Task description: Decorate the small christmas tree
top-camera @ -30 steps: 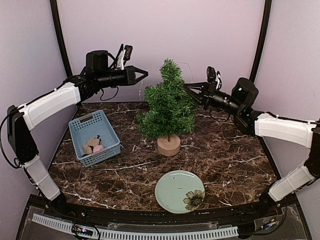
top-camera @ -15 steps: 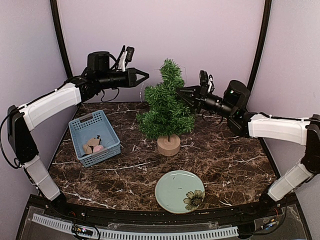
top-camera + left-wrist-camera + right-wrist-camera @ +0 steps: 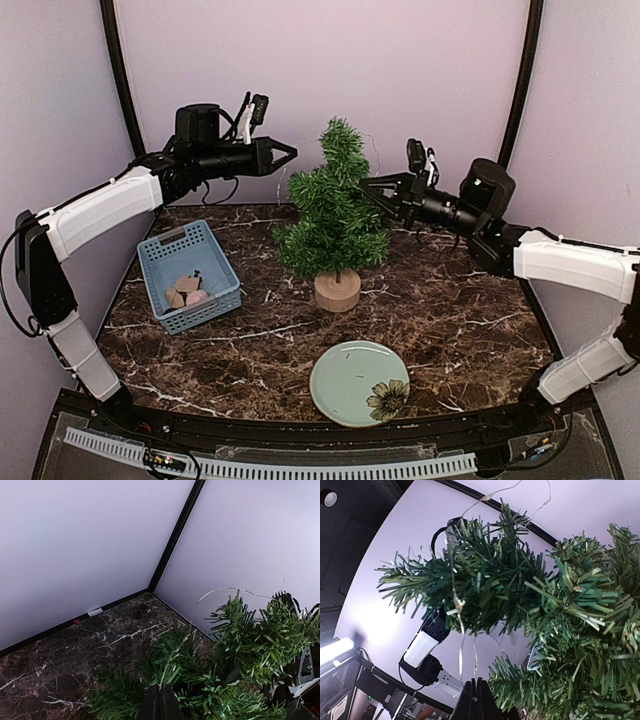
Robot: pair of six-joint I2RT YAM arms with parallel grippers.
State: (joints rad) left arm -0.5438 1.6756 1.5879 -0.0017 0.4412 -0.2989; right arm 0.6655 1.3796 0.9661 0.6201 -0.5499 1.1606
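Note:
The small christmas tree (image 3: pixel 335 215) stands upright on its light-wood stump (image 3: pixel 337 290) at the middle back of the table. A thin wire light string (image 3: pixel 226 588) is draped over its upper branches. My left gripper (image 3: pixel 290 151) hovers just left of the treetop. In the left wrist view the gripper (image 3: pixel 160 696) is shut on one end of the wire. My right gripper (image 3: pixel 367 184) is against the tree's right side. In the right wrist view the gripper (image 3: pixel 476 683) is shut on the wire (image 3: pixel 460 652), which hangs from a branch (image 3: pixel 470 587).
A blue basket (image 3: pixel 160 262) at the left holds a few small ornaments (image 3: pixel 186 292). A pale green plate (image 3: pixel 345 385) with a flower print lies near the front edge. Black frame posts (image 3: pixel 520 80) and lilac walls close in the back.
My right gripper pushed left into the tree's branches, then drew back slightly to the right, still holding the wire. My left gripper has hardly moved.

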